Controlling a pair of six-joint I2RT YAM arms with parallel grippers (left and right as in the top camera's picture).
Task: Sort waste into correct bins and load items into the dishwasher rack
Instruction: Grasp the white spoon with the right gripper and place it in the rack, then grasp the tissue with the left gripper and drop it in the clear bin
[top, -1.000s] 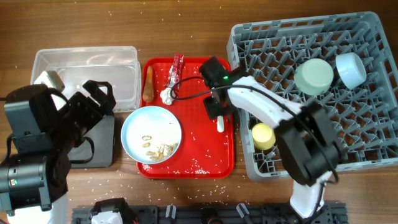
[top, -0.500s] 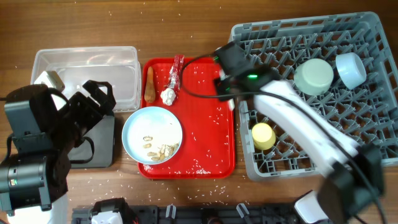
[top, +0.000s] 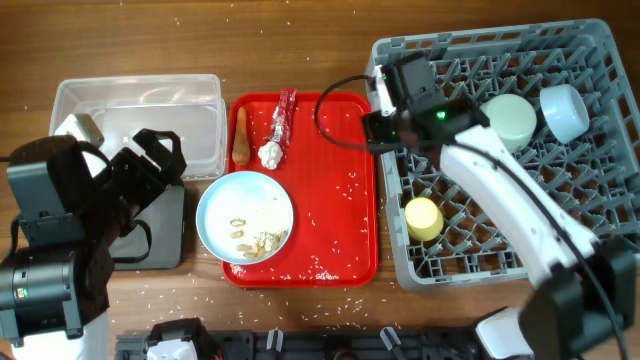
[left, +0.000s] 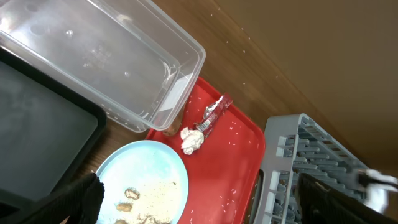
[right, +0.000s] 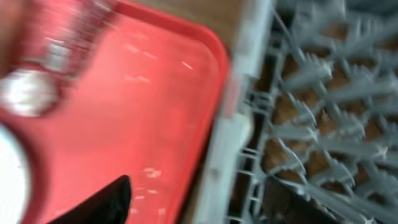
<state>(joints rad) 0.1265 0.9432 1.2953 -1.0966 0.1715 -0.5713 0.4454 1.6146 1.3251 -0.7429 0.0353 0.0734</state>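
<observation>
My right gripper (top: 378, 125) hovers over the left rim of the grey dishwasher rack (top: 600, 200); in the blurred right wrist view its fingers (right: 205, 205) are apart with nothing between them. The white spoon is at the rack's left rim. The rack holds a pale green bowl (top: 510, 120), a small blue bowl (top: 565, 110) and a yellow cup (top: 423, 218). The blue plate (top: 245, 195) with brown scraps (top: 255, 240) sits on the red tray. A carrot (top: 238, 135), red wrapper (top: 283, 112) and tissue ball (top: 269, 154) lie behind it. My left gripper (top: 155, 160) is open and empty.
The clear tub (top: 140, 95) stands at the back left, with the black tray (top: 165, 235) in front of it under my left arm. Rice grains (top: 330, 200) dot the red serving tray (top: 350, 240) and the wooden table around it.
My right gripper rose from the red tray's right side and moved right and back to the rack's left rim. The spoon it stood over is gone from the tray. The left arm stayed still.
</observation>
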